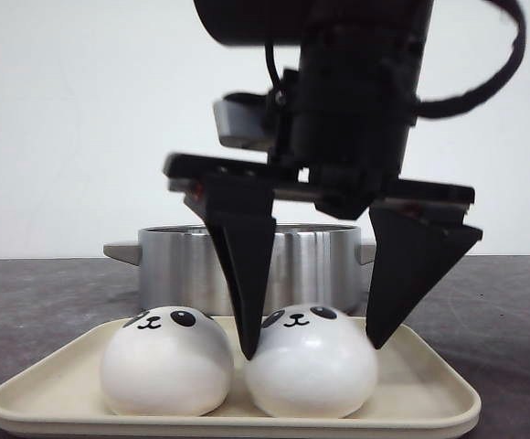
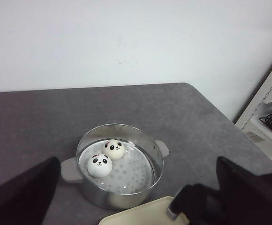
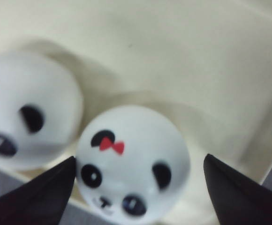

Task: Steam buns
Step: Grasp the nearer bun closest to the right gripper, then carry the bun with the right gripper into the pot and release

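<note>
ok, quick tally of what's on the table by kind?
Panda buns: 4 (two on the tray, two in the steamer)
Steamer pot: 1
Cream tray: 1
Total: 6

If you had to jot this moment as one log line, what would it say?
right gripper: open, straddling right bun on tray | left gripper: open, idle | steamer pot: two buns inside
</note>
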Controlling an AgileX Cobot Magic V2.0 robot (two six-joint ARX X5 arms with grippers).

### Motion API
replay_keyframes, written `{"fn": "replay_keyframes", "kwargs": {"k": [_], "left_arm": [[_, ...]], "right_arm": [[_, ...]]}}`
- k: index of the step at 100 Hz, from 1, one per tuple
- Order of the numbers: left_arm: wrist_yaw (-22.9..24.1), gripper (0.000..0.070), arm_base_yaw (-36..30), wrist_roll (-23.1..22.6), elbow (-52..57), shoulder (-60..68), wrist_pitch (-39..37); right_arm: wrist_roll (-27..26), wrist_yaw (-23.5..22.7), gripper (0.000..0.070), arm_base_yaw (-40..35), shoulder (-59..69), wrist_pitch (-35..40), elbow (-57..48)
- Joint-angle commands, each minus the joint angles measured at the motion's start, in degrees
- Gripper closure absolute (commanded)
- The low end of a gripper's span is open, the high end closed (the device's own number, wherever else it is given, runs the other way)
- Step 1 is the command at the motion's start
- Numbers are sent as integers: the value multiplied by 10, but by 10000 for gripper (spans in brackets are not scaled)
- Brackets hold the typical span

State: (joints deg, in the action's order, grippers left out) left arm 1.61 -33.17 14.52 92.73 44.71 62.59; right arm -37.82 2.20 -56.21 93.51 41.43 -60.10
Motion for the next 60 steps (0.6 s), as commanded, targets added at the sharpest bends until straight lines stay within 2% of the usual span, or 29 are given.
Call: {"fn": "replay_keyframes", "kwargs": {"k": [1, 10, 17, 22, 28, 32, 60], "left_arm": [[2, 0, -3, -1, 10, 5, -5], [2, 0, -3, -1, 10, 5, -6], [2, 0, -3, -1, 10, 5, -7], [2, 0, -3, -2, 10, 5, -8], [2, 0, -3, -2, 10, 5, -8], [2, 0, -3, -2, 10, 5, -8], [2, 0, -3, -2, 10, 5, -7]], "right_arm": [[-6, -12, 180, 0, 18, -6, -9], [-6, -41, 212, 7, 29, -10, -9], [-6, -53, 298, 9, 37, -9, -9], [-6, -63, 430, 9, 42, -9, -9], [-4, -73, 700, 9, 42, -10, -9], [1, -68, 683, 9, 42, -12, -9], [14, -30, 690, -2, -62, -7, -70]]}}
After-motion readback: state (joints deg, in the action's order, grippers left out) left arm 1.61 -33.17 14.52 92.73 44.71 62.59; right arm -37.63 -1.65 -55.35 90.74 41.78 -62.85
